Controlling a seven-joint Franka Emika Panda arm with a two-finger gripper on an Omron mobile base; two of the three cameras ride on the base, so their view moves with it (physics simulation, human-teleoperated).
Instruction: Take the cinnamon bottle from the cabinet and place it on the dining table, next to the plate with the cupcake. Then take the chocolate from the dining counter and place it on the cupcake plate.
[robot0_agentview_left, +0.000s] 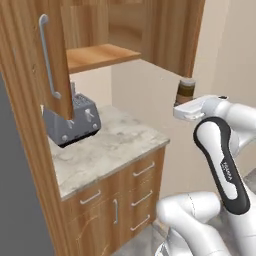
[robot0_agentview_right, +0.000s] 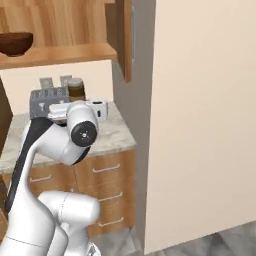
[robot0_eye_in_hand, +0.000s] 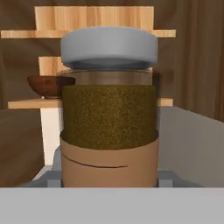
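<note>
The cinnamon bottle (robot0_eye_in_hand: 109, 118) is a clear jar with a grey lid, brown powder inside and a tan label. It stands upright in mid-air in front of the cabinet, out past the counter's end. My gripper (robot0_agentview_left: 186, 102) is shut on its lower part, and the white hand sits just under it. From the right base view the bottle (robot0_agentview_right: 76, 89) pokes up behind the wrist, with the gripper (robot0_agentview_right: 76, 101) beneath it. In the left base view the bottle (robot0_agentview_left: 187, 89) hangs against the beige wall. The cupcake plate, chocolate and dining table are out of view.
An open wooden cabinet door (robot0_agentview_left: 52, 55) with a grey handle hangs at the left. The cabinet shelf (robot0_agentview_left: 100, 56) holds a brown bowl (robot0_agentview_right: 15, 42). A grey toaster (robot0_agentview_left: 72, 122) stands on the marble counter (robot0_agentview_left: 115, 145) above drawers. A beige wall (robot0_agentview_right: 200, 125) rises at the right.
</note>
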